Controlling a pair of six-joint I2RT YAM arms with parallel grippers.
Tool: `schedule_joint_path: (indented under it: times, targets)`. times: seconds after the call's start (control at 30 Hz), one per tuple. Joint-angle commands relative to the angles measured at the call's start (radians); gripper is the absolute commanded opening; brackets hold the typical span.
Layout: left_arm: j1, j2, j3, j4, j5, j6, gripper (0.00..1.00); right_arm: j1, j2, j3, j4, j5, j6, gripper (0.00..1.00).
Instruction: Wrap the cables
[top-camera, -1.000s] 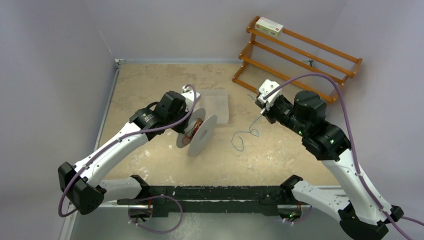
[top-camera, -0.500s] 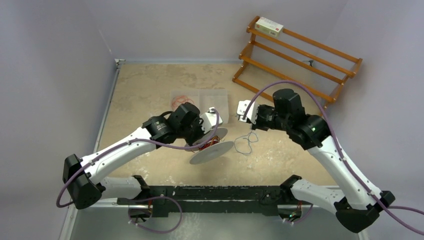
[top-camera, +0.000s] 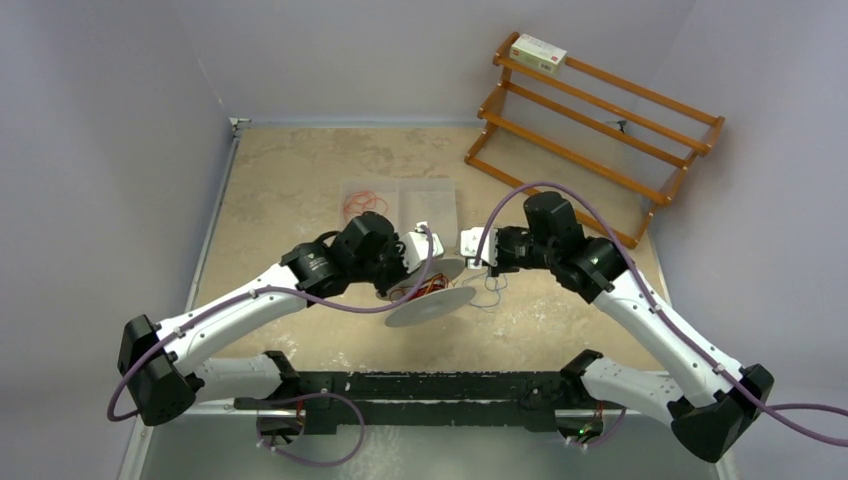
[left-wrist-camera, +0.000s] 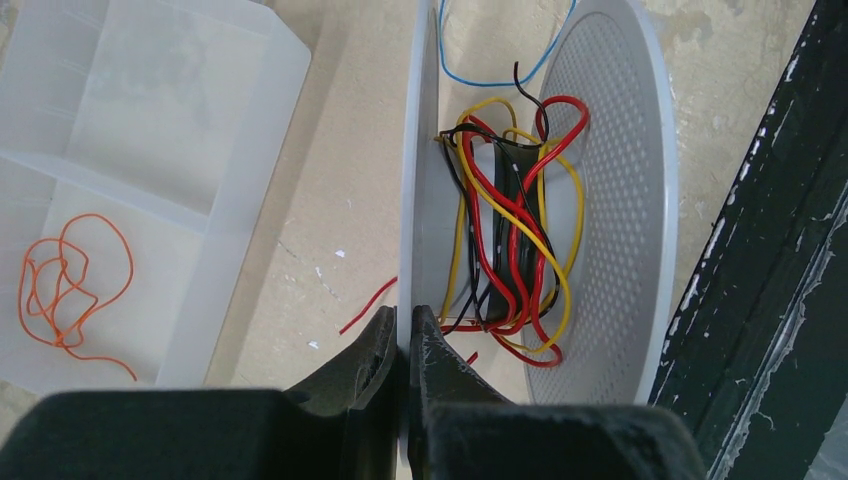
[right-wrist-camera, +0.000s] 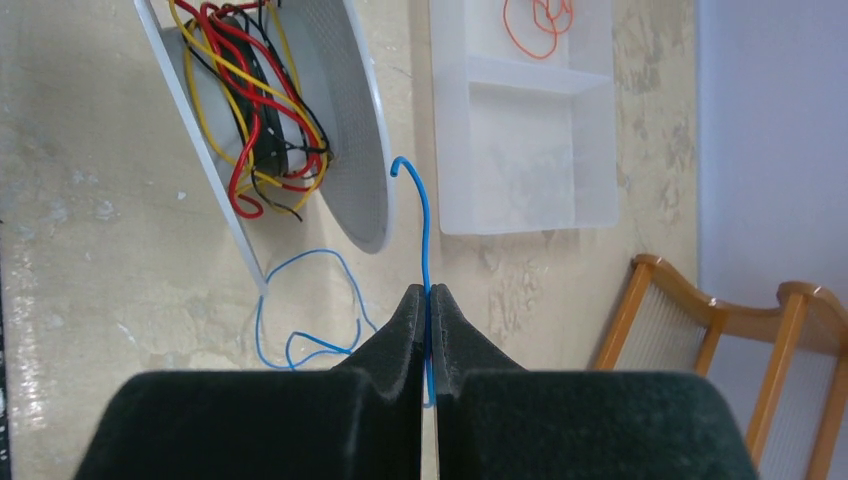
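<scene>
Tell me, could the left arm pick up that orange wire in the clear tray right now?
Probably not yet. The tray is open-topped and close by, with nothing over the orange wire, but the left gripper is shut on the rim of the spool. It would likely have to let go first.

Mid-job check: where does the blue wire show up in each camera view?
Top external: blue wire just right of the white spool.
Left wrist: blue wire at the top edge, beyond the spool.
Right wrist: blue wire at centre, pinched in the right hand.
Shared landmark: the white spool.
</scene>
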Motion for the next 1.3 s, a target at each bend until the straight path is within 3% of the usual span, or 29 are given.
schedule_joint_path:
  times: [0.0, 0.3, 0.63, 0.9, 1.1, 1.27]
  targets:
    - [-0.005, 0.003, -0.024, 0.063, 0.016, -0.019, 0.00, 0.036, -0.006, -0.004, 0.116, -0.033, -0.052, 0.00]
    - [-0.005, 0.048, -0.035, 0.093, 0.033, -0.063, 0.00, 0.242, 0.022, -0.045, 0.210, 0.218, -0.123, 0.00]
    - [-0.005, 0.043, -0.036, 0.106, 0.016, -0.115, 0.00, 0.365, 0.028, -0.022, 0.187, 0.386, -0.165, 0.00]
    - [-0.005, 0.037, -0.029, 0.107, -0.077, -0.232, 0.00, 0.421, 0.031, -0.092, 0.234, 0.427, -0.076, 0.00]
    - [-0.005, 0.030, -0.025, 0.100, -0.194, -0.302, 0.00, 0.433, 0.087, -0.078, 0.225, 0.481, 0.011, 0.00]
    - [-0.005, 0.030, -0.037, 0.091, -0.200, -0.307, 0.00, 0.433, 0.138, -0.044, 0.260, 0.520, 0.087, 0.00]
